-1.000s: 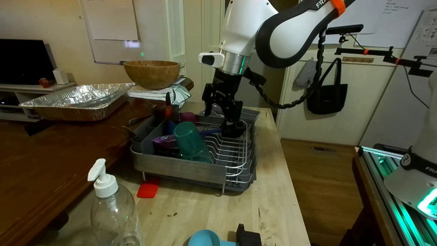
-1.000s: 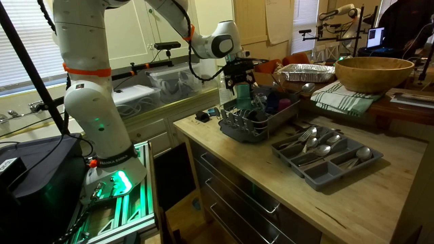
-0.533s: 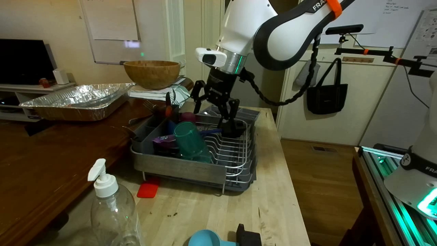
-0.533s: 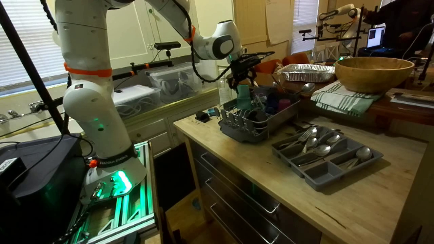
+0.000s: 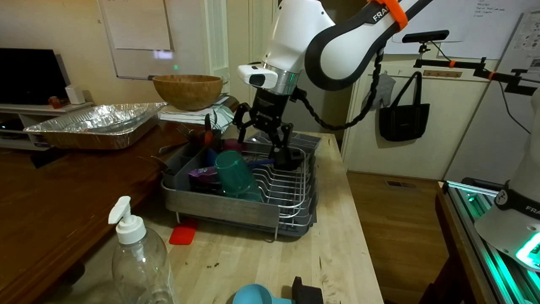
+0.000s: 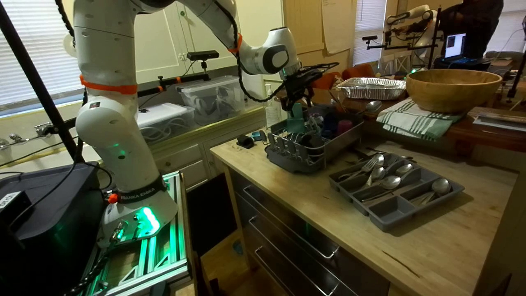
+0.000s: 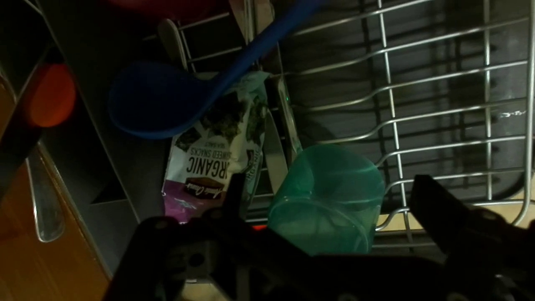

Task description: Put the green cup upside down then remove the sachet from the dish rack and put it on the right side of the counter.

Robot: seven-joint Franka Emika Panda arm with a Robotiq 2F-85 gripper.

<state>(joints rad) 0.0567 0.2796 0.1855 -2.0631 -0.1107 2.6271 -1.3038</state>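
Observation:
The teal green cup point(image 5: 236, 175) leans tilted in the dish rack point(image 5: 223, 207); it also shows in an exterior view point(image 6: 295, 121) and the wrist view point(image 7: 326, 188). I cannot tell which end is open. The sachet point(image 7: 205, 167), white and purple with seaweed-snack print, lies in the rack beside the cup, partly under a blue ladle point(image 7: 167, 100); its purple end point(image 5: 202, 174) shows in an exterior view. My gripper point(image 5: 259, 145) is open and empty above the rack. In the wrist view its fingers point(image 7: 330, 179) appear on either side of the cup, not closed on it.
The rack stands on the wooden counter point(image 5: 320, 261). A black item point(image 5: 289, 158) and a cutlery holder with utensils point(image 5: 185, 156) are in the rack. A soap bottle point(image 5: 141, 261), a blue scoop point(image 5: 255, 295) and a grey cutlery tray point(image 6: 394, 193) stand nearby.
The wrist has turned and tilted, spreading both fingers into view. The arm has moved slightly left in one picture and right in the opposite one. The cup, sachet and rack have not moved.

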